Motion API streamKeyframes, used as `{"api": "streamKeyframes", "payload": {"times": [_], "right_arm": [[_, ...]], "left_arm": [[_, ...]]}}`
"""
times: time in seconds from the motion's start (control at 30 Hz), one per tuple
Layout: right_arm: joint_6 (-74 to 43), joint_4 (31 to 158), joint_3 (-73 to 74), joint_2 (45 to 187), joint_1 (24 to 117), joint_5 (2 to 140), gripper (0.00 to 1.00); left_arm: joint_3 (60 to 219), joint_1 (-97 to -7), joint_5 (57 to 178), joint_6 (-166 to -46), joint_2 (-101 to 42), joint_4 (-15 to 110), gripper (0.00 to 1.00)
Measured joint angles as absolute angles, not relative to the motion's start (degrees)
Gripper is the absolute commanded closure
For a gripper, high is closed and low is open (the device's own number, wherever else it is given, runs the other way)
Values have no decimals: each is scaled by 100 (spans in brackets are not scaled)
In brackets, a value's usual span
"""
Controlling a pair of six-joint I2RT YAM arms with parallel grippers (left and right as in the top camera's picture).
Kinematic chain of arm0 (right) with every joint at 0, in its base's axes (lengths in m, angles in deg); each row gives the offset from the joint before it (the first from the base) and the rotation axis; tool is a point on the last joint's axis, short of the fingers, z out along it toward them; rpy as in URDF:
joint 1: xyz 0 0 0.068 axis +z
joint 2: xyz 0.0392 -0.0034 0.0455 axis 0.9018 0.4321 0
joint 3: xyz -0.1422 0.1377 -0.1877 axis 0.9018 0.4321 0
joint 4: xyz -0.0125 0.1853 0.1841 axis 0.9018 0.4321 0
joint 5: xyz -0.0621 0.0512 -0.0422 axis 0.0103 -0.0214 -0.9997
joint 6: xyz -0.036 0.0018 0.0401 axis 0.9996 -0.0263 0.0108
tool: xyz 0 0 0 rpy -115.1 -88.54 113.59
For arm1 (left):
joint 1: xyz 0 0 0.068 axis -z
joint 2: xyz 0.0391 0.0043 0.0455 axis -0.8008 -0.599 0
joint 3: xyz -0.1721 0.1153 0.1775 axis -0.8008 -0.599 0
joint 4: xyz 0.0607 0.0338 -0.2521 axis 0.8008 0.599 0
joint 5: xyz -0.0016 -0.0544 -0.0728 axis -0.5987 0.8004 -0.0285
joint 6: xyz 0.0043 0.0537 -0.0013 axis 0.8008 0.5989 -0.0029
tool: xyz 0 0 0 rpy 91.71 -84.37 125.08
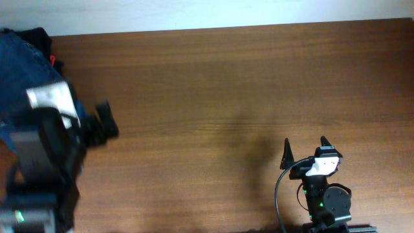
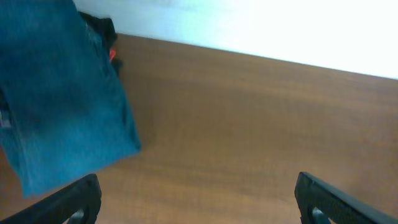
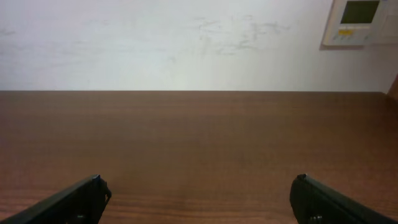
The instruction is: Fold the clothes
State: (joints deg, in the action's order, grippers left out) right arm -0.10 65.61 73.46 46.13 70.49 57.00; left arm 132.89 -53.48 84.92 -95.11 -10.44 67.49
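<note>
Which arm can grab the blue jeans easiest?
Left. The left end effector, open, hangs beside the jeans at the table's far-left corner; the right end effector is far off, seeing only bare table.

The jeans (image 1: 16, 71) lie at the far left corner of the worktop (image 1: 226, 77), along its left edge. A second garment pile (image 1: 40, 37) lies behind them, in the corner. The left end effector (image 2: 198, 186) is just right of the jeans. The right end effector (image 1: 305, 142) is near the front edge, right of centre and well apart from them.
</note>
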Motion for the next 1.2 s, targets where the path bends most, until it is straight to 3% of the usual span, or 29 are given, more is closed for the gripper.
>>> {"api": "streamKeyframes", "payload": {"times": [0.23,0.43,0.63,1.2], "right_arm": [[-7,6563,7346,4613,7049,5700,1],[-10,6563,7346,4613,7049,5702,1],[-5,6561,7346,4613,7049,5700,1],[-3,6561,7346,4613,7049,5698,1]], "left_arm": [[10979,-5348,8551,-9513,810,5456,1],[9108,-5348,8892,-9530,1759,2721,1],[7766,-5348,9166,-9530,2185,1010,1],[6201,-5348,9271,-9530,3221,750,1]]}}
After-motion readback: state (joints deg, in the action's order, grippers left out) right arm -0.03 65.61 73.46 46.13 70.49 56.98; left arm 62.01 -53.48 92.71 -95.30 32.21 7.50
